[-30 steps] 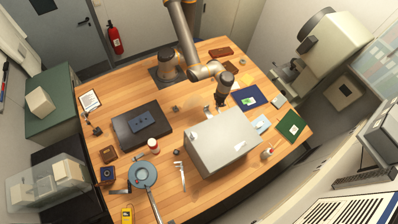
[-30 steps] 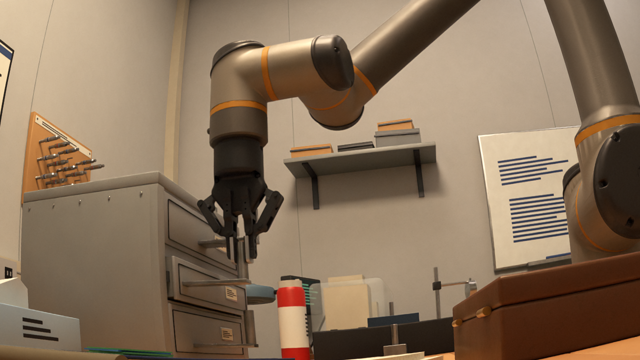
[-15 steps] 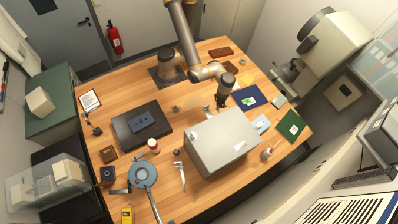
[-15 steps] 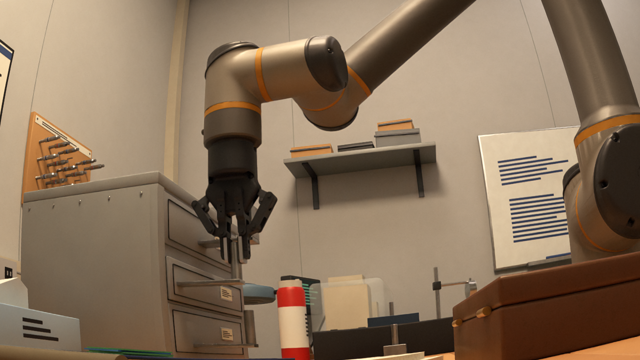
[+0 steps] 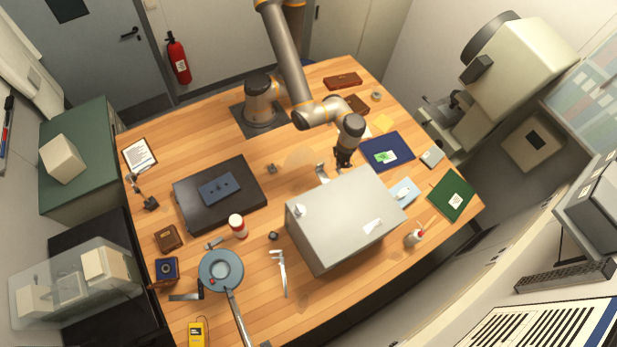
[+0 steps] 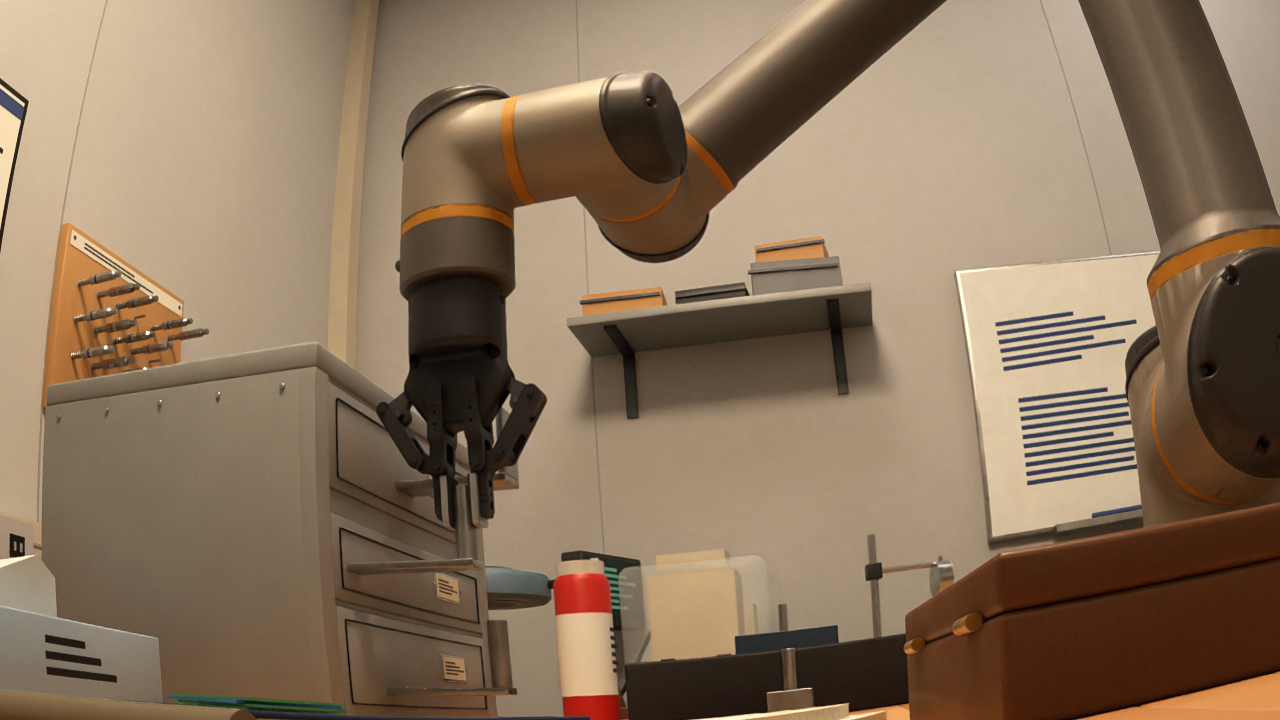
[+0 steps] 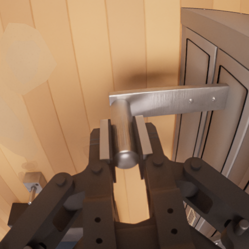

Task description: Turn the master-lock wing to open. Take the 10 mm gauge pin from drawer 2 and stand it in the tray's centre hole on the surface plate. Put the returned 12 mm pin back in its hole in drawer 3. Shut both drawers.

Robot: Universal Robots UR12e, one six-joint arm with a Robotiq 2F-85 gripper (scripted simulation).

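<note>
My gripper (image 7: 122, 138) points straight down in front of the grey drawer cabinet (image 5: 344, 218), and its fingers clamp the upright steel post (image 7: 123, 132) at the outer end of a drawer's flat handle bracket (image 7: 172, 100). In the second side camera the gripper (image 6: 463, 501) stands just above the middle drawer (image 6: 407, 573), whose front sits flush with the cabinet face. The lowest drawer (image 6: 416, 667) is also closed. The blue tray (image 5: 219, 187) lies on the black surface plate (image 5: 219, 194), left of the cabinet, with a pin standing in it.
The surface plate takes up the middle left of the bench. A red and white can (image 5: 237, 226) stands between plate and cabinet. A round magnifier lamp (image 5: 221, 270) and calipers (image 5: 280, 271) lie toward the front edge. Brown cases (image 5: 342, 81) and notebooks (image 5: 387, 150) lie behind and right.
</note>
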